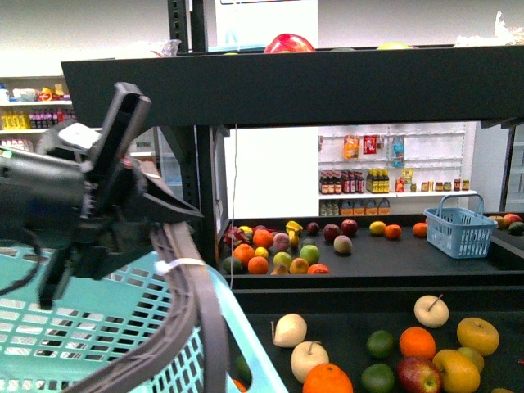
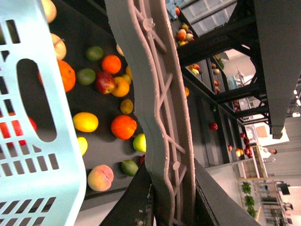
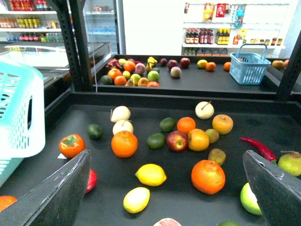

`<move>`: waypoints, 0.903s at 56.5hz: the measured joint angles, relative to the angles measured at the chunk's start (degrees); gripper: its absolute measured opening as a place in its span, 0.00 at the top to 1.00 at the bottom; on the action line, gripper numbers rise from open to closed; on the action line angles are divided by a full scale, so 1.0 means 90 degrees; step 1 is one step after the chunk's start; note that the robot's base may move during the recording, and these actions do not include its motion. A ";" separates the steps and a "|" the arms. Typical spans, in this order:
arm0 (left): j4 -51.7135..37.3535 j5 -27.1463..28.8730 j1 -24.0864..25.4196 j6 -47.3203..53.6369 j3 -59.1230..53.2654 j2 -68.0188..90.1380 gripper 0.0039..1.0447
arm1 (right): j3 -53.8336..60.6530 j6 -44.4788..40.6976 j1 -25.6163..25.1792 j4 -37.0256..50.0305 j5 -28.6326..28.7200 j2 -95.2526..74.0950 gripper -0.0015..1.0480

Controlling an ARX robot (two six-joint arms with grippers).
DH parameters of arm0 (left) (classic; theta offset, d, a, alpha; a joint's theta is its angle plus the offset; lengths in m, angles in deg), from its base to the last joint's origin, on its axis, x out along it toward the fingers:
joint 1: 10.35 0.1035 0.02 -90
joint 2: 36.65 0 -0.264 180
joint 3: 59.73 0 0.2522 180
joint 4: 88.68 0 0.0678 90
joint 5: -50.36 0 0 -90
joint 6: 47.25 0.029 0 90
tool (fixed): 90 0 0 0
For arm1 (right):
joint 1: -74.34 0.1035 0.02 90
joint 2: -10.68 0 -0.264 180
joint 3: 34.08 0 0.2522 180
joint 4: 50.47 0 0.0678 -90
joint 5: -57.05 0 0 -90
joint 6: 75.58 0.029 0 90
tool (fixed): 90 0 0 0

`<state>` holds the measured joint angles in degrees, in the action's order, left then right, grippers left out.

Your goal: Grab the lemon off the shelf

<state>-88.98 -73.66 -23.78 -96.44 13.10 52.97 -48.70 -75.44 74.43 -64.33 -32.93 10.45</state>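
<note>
Black tiered shelf, with loose fruit spread over the counter of each level. The lemon lies on the near counter, just beside a large orange and near a second, paler lemon. The right wrist view shows it plainly and the left wrist view shows it at the basket's edge, but the front view's lower edge stops at the fruit beyond it. Right hand: fingers spread wide, holding nothing, hovering over the near counter and apart from the lemon. Left hand: closed round the grey handle of a teal basket. The left wrist view shows the handle running between the fingers, while the front view shows mainly the arm's bulk above the basket rim. Only the front view takes in the top level, where a red fruit shows above the rim. Only the right wrist view shows a red chilli in full. A small blue basket stands on the far counter.
</note>
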 joint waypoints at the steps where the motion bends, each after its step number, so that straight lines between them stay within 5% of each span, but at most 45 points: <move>1: -0.0032 0.0015 -0.0039 -0.0027 0.0032 0.0046 0.88 | -0.0002 0.0000 0.0000 0.0000 0.0002 0.0000 0.07; 47: -0.0823 0.0782 -0.1569 -0.1163 0.1950 0.2137 0.89 | 0.0000 0.0000 0.0000 0.0000 0.0000 0.0000 0.07; 51: -0.0823 0.0787 -0.1574 -0.1134 0.1953 0.2137 0.89 | -0.0274 0.0498 0.0342 -0.0702 -0.1282 -0.0515 0.07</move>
<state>-96.39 -66.58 -37.94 -106.65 30.67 72.20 -51.17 -70.96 77.52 -70.65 -44.47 5.82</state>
